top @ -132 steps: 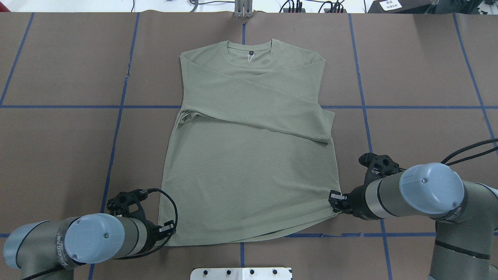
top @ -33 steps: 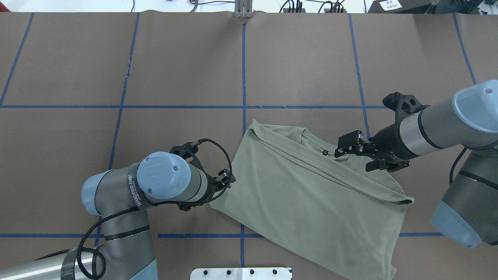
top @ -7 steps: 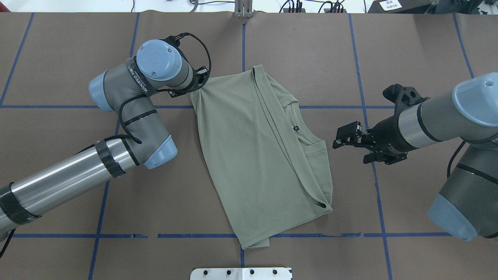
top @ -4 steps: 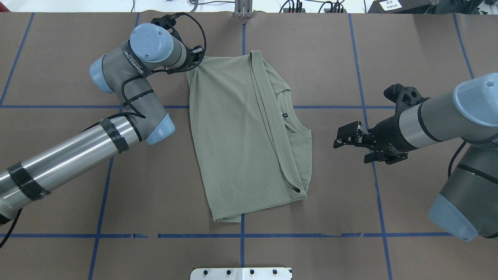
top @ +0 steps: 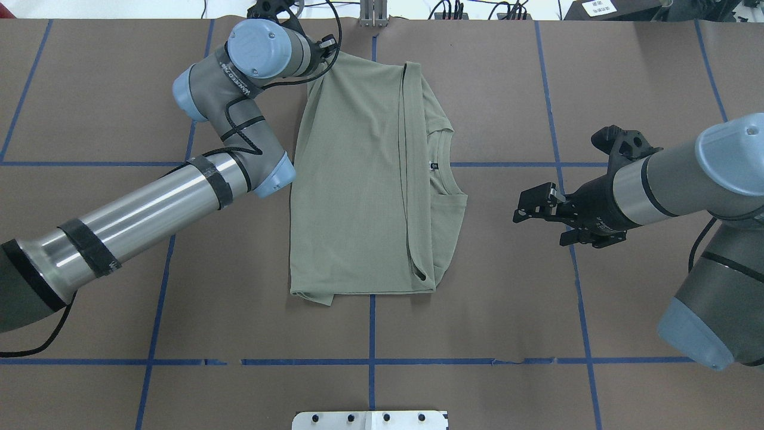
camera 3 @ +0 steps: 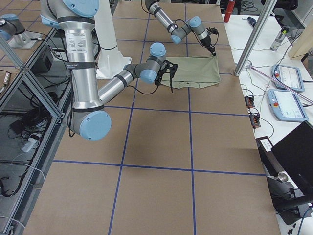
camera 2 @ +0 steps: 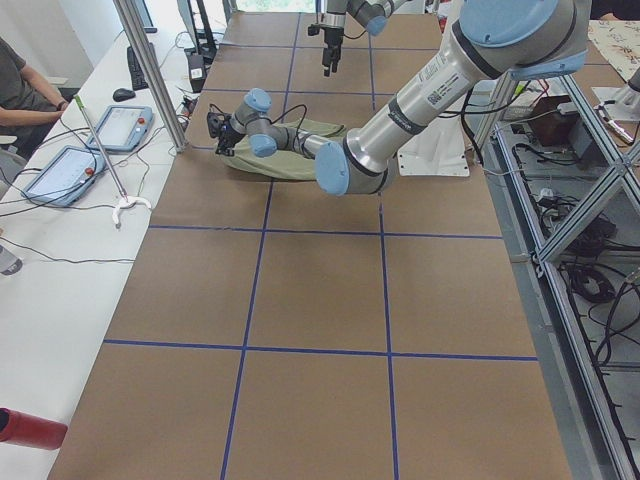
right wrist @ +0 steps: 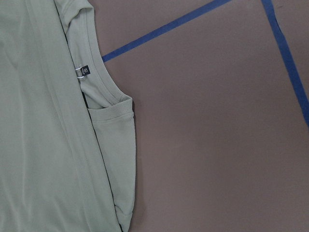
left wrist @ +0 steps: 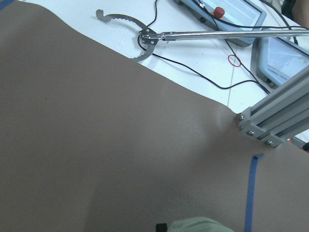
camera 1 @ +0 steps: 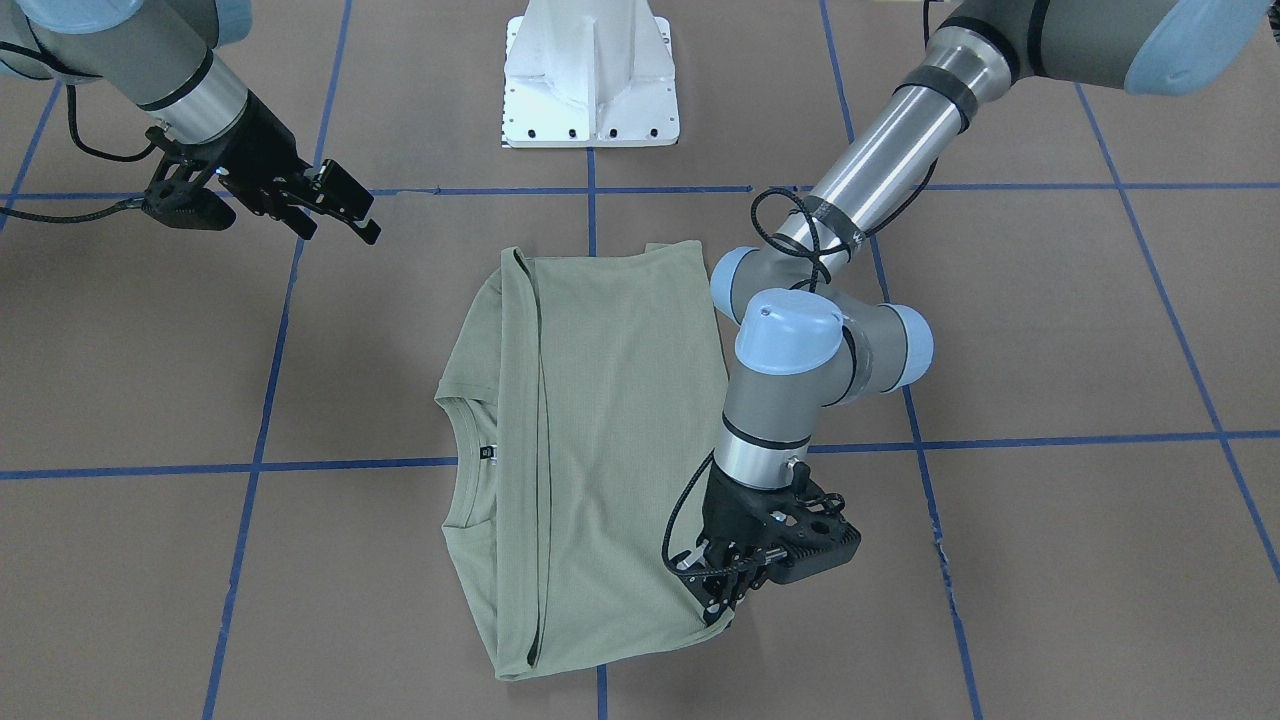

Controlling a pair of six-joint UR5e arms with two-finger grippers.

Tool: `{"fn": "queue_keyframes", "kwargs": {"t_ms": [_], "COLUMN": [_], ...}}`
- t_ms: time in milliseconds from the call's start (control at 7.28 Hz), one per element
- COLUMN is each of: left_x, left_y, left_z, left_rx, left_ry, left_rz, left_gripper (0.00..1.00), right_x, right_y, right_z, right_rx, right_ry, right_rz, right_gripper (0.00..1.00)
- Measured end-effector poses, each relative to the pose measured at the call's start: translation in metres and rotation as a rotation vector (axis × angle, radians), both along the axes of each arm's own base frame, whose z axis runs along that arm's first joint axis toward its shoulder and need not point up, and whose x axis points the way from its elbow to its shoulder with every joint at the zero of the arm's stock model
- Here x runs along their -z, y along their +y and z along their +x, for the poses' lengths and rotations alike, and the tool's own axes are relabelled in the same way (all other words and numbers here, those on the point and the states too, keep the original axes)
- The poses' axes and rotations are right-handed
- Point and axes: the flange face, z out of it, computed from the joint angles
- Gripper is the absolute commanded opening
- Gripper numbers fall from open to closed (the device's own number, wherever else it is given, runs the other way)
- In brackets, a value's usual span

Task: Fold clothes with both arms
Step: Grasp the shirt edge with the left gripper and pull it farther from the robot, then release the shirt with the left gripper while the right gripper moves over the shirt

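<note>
Brown table (top: 477, 298) was seen underneath. Green shirt (top: 358, 179) was laid folded flat between two grippers. Shirt corner was pinched tight by left gripper (top: 330, 51). Right gripper (top: 540, 230) was held wide apart, empty, shirt near, ahead of tips.

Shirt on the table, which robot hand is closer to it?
Left. The left gripper is pinching the shirt at its far corner, on the robot's left side. The right gripper hangs open off to the shirt's neck side, not touching it.
</note>
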Motion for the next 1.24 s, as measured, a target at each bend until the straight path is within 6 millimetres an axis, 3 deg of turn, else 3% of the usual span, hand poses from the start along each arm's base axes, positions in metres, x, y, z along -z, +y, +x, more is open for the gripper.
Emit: {"fn": "queue_keyframes", "kwargs": {"t_ms": [137,549,962,1236], "left_x": [0.010,0.019,0.020,-0.015], "left_y": [-0.006,-0.013,-0.025,0.013], "left_z": [0.005,0.002,-0.034,-0.068], "left_rx": [0.008,0.013,-0.024,-0.146], "left_ry": [0.011,0.011,0.009,-0.031], "left_rz": [0.018,0.064,0.093,0.088], "left_gripper": [0.99,1.00,1.00,1.00], "right_x": [0.000,-0.002,0.001,-0.002], "right_y": [0.000,0.000,0.002,0.014], "right_z": [0.001,0.003,-0.003,-0.029], "right_rx": [-0.002,-0.005,-0.014,-0.018], "right_ry": [0.000,0.003,0.008,0.048], "right_rz": [0.001,-0.001,0.016,0.052], "right_gripper": [1.00,1.00,1.00,1.00]}}
